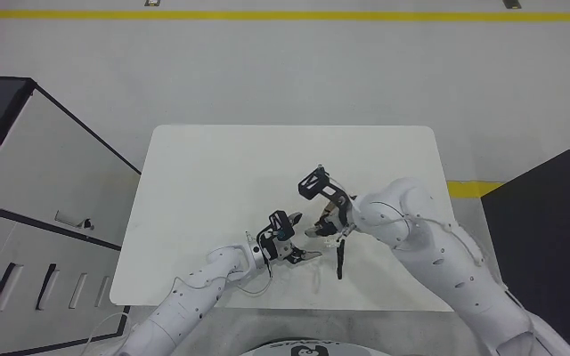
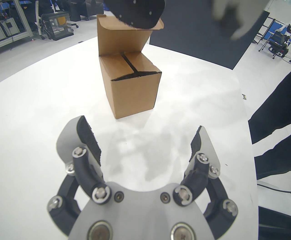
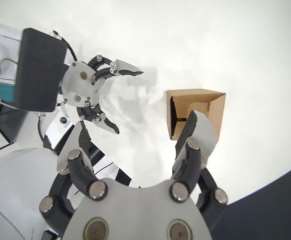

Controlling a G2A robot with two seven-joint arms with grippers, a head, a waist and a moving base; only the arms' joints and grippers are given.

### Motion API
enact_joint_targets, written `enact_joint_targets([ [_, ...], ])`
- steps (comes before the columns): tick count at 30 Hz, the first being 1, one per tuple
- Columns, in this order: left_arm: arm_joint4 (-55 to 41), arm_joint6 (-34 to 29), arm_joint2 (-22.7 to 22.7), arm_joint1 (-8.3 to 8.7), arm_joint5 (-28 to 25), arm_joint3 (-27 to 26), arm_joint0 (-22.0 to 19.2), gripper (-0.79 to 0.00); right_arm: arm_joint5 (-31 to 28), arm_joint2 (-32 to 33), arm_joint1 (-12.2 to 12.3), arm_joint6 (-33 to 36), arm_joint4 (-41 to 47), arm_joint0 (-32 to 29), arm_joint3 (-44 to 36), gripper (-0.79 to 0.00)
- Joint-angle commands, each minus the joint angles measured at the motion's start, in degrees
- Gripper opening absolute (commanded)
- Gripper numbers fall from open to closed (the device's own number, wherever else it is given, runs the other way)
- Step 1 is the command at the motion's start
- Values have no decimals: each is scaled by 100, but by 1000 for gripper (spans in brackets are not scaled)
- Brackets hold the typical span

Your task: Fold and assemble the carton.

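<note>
The left pincer (image 2: 143, 138) was released, its two padded fingers spread wide and holding nothing, low over the desk (image 2: 45, 102) and just short of the carton (image 2: 131, 91). The right pincer (image 3: 138, 131) was released as well, gripping nothing, and hung over the carton from above. The carton, plain brown cardboard, stood upright on the desk, roughly midway across it and towards the robot's side, between the two pincers. Its two inner flaps lay folded down across the opening with a dark gap between them, while the lid flap (image 2: 120, 38) stood raised at the far side, its tuck edge bent forward. In the left wrist view one black pad (image 2: 136, 11) of the right pincer sat at the top edge of that raised flap; whether it pressed on the cardboard could not be told. In the right wrist view the carton (image 3: 193, 97) lay partly behind one finger of that pincer, and the left pincer (image 3: 127, 102) showed beside it on the white desk (image 3: 181, 45), near but apart from the cardboard, with its jaws spread. From the top view both arms met over the near middle of the desk (image 1: 223, 178), the left pincer (image 1: 303, 255) pointing towards the right arm. Beyond the desk stood a grey cabinet (image 1: 53, 178) on the left and a dark panel (image 1: 534, 205) on the right, and a yellow line (image 1: 285, 15) ran across the floor at the far side.
</note>
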Motion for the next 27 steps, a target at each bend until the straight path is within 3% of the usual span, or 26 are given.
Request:
enact_joint_targets([
  [1, 0, 0, 0, 0, 0, 0, 0, 0, 44, 214, 8, -187, 340, -46, -132, 0],
  [6, 0, 0, 0, 0, 0, 0, 0, 0, 151, 486, 16, -678, 842, -213, -183, 0],
  [17, 0, 0, 0, 0, 0, 0, 0, 0, 170, 591, 27, -853, 900, -288, -112, 0],
  [27, 0, 0, 0, 0, 0, 0, 0, 0, -550, 2055, 224, -1343, 1876, -952, -103, 0],
])
